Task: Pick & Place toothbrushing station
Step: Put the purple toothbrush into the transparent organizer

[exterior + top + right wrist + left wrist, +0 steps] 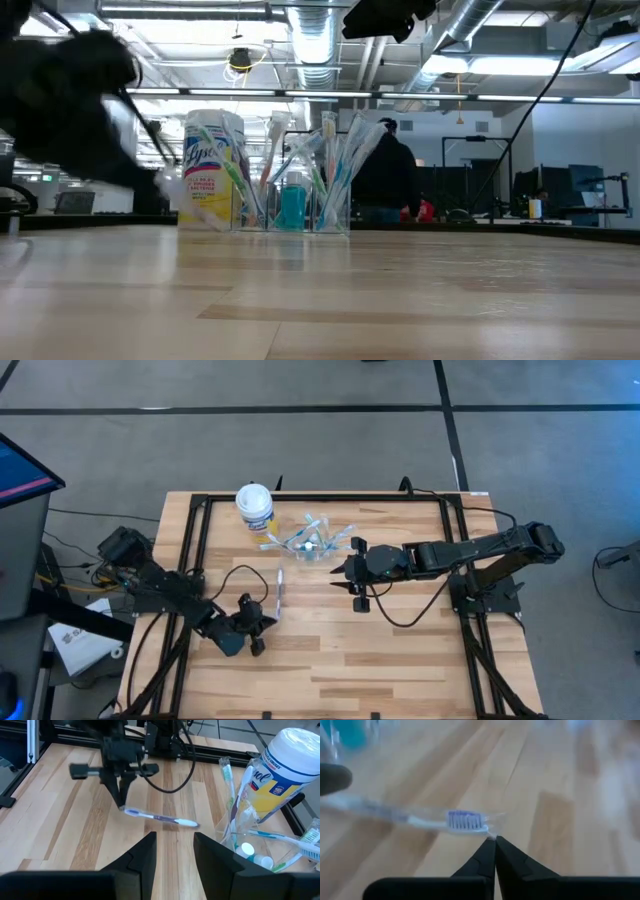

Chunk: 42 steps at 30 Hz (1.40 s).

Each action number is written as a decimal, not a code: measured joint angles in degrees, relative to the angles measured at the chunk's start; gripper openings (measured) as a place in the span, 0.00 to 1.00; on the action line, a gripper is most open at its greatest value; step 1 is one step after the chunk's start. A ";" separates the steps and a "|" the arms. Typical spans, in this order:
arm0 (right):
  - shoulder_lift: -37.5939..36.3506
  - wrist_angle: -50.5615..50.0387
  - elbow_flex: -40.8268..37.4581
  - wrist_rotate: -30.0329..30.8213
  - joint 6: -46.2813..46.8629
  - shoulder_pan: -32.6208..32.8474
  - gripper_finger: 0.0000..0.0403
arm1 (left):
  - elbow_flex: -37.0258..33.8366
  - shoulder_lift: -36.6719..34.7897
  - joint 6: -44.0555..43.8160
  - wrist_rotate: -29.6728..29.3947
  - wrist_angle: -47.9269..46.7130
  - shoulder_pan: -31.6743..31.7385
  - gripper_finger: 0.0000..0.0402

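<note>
A clear plastic cup (312, 547) stands at the table's far middle and holds several white, blue and green toothbrushes and a small blue tube (292, 206) with a white cap (245, 850). One loose toothbrush (279, 590) in clear wrapping lies nearer, left of the cup. My left gripper (262, 618) is shut at its near, bristled end (466, 820). My right gripper (343, 572) is open and empty, above the table just right of the cup, its fingers (145, 855) pointing toward the loose toothbrush (160, 817). My left gripper pinches the clear wrapping at the toothbrush's head end (492, 831) between its two fingertips (121, 806). The fingers point down at a slant, coming from the table's near left. The brush lies about level; whether it is clear of the table I cannot tell.
A yellow canister with a white lid (255, 506) stands just left of the cup, at the far edge. A black frame (330, 497) runs round the table. Bare wood lies toward the near edge. A person (388, 180) stands in the room beyond.
</note>
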 joint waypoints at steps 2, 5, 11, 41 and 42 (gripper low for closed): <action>0.00 0.06 0.00 0.00 -0.02 0.01 0.30 | 0.90 -2.77 3.87 -1.36 0.06 -0.46 0.00; 0.00 0.11 0.00 0.00 -0.46 -0.01 0.30 | 1.97 -7.01 9.71 -1.89 0.44 -0.46 0.00; 0.00 0.26 -0.02 -0.02 -0.51 -0.02 0.30 | 2.39 -14.39 18.69 -2.56 1.46 0.62 0.00; 0.00 5.08 -0.02 -3.48 -3.23 0.01 0.30 | 8.87 -22.06 51.42 6.79 20.91 12.19 0.00; 0.00 5.21 -0.02 -3.50 -3.48 0.01 0.30 | 9.12 -22.06 51.42 7.90 20.96 12.94 0.00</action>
